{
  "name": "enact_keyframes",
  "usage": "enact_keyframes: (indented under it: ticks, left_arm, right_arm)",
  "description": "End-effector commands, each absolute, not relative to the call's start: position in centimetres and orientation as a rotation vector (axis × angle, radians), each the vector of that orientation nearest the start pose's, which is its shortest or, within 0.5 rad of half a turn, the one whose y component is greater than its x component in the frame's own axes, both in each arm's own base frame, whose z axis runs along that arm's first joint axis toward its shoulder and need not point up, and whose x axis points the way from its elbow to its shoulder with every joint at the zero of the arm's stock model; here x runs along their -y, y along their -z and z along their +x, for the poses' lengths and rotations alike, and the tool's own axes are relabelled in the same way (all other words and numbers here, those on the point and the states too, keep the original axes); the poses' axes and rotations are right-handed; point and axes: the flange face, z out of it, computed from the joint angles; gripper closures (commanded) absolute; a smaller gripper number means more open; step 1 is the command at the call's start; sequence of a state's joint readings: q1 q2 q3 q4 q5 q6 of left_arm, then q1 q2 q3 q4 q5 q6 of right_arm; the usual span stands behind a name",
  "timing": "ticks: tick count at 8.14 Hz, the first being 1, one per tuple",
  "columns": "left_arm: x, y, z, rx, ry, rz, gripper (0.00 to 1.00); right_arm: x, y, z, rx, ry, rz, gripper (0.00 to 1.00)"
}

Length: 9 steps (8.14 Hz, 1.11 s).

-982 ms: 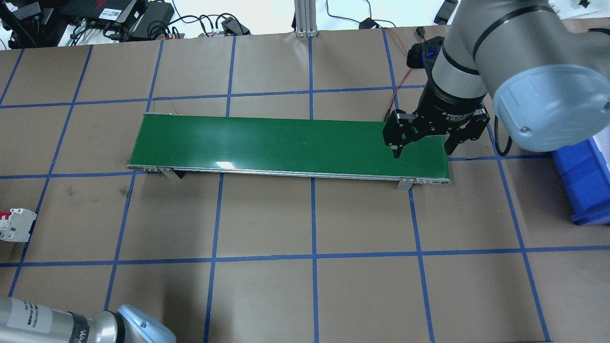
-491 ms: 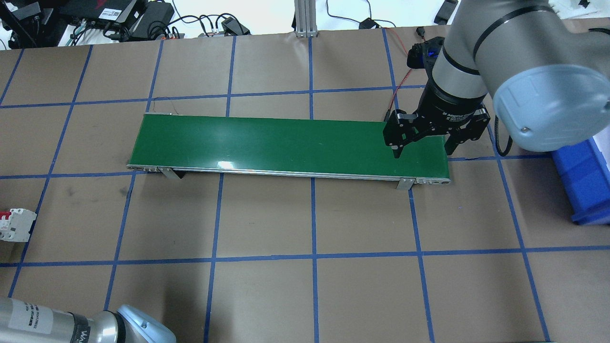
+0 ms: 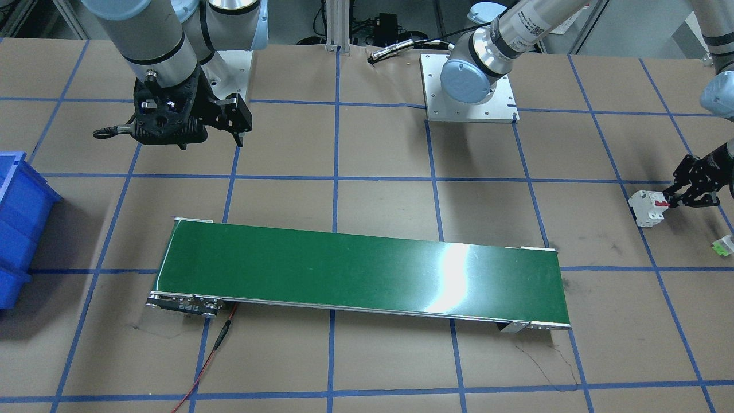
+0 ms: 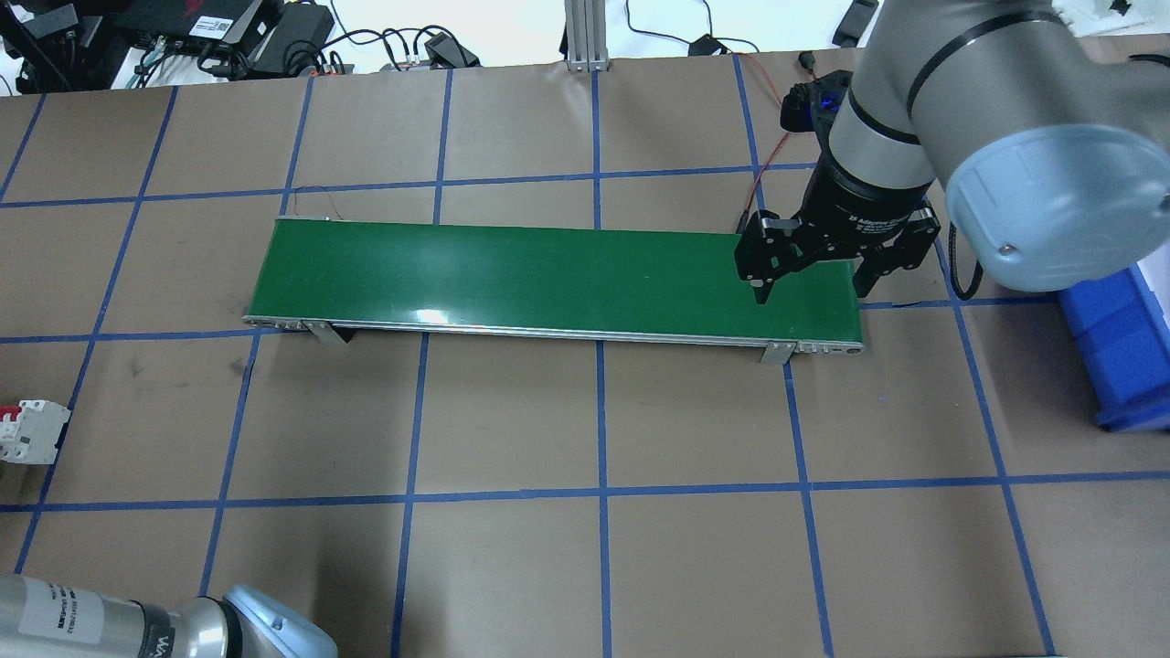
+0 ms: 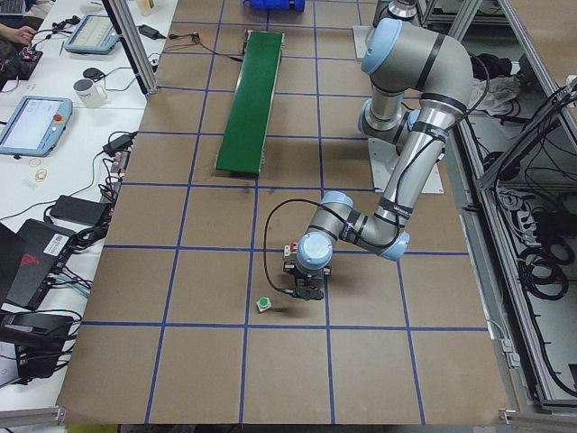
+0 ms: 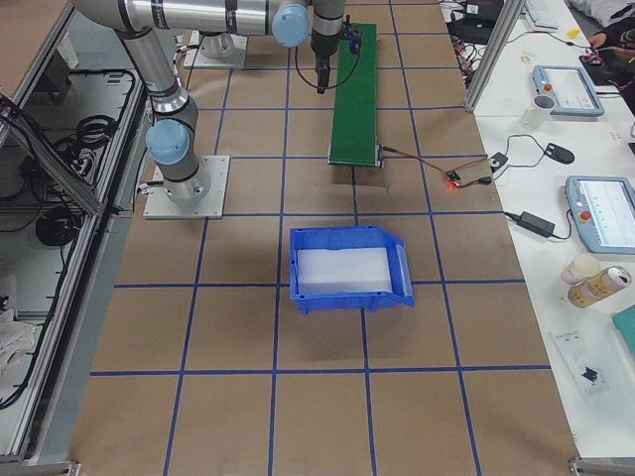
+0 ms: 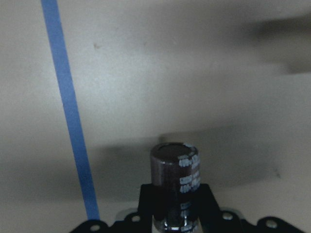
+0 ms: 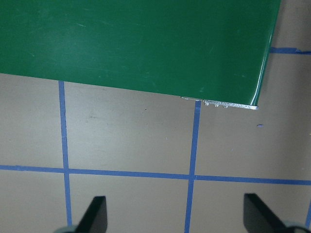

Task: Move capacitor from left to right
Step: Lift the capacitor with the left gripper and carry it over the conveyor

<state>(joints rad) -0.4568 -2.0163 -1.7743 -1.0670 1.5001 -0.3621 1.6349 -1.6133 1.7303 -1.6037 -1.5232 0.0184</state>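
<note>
In the left wrist view the capacitor (image 7: 176, 187), a dark cylinder with pale print, sits between the fingers of my left gripper (image 7: 175, 213), which is shut on it close over the brown table. The front-facing view shows that gripper (image 3: 697, 188) at the table's far left end beside the white breaker (image 3: 648, 207); the capacitor is too small to see there. My right gripper (image 4: 812, 292) is open and empty, hovering over the right end of the green conveyor (image 4: 548, 274). It also shows in the right wrist view (image 8: 176, 216).
The white breaker with a red switch (image 4: 27, 431) lies at the left edge. A small green-and-white piece (image 3: 723, 246) lies near it. A blue bin (image 4: 1120, 347) stands right of the conveyor. A red wire (image 3: 209, 355) trails from the conveyor's end.
The left arm's elbow at the overhead view's bottom left has shifted very slightly. The right arm, the breaker and the conveyor have not moved.
</note>
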Motion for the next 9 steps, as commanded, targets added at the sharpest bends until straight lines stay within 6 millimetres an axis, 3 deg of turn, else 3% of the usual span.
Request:
enact_keyframes:
  ticks: [1, 3, 5, 6, 7, 9]
  left_arm:
    - [37.4, -23.1, 44.4, -2.519, -0.246, -2.099, 1.0]
    - [37.6, -26.3, 43.7, -2.599, -0.157, -1.972, 1.0]
    - [38.9, -28.8, 41.2, -2.725, -0.131, -1.782, 1.0]
    - [39.8, -28.9, 38.9, -2.794, -0.228, -1.72, 1.0]
    - [41.9, -29.4, 36.3, -2.842, -0.234, -1.629, 1.0]
    - [45.6, -32.2, 30.5, -2.892, -0.217, -1.281, 1.0]
  right_arm:
    - [45.3, -43.3, 16.7, -3.094, -0.136, -0.066, 0.0]
    - [45.3, -43.3, 16.8, -3.092, -0.136, -0.068, 0.0]
    - [45.3, -43.3, 16.8, -3.091, -0.134, -0.068, 0.0]
    - [45.3, -43.3, 16.8, -3.092, -0.136, -0.068, 0.0]
    - [45.3, -43.3, 16.7, -3.095, -0.136, -0.068, 0.0]
    - [45.6, -43.3, 16.8, -3.096, -0.119, -0.066, 0.0]
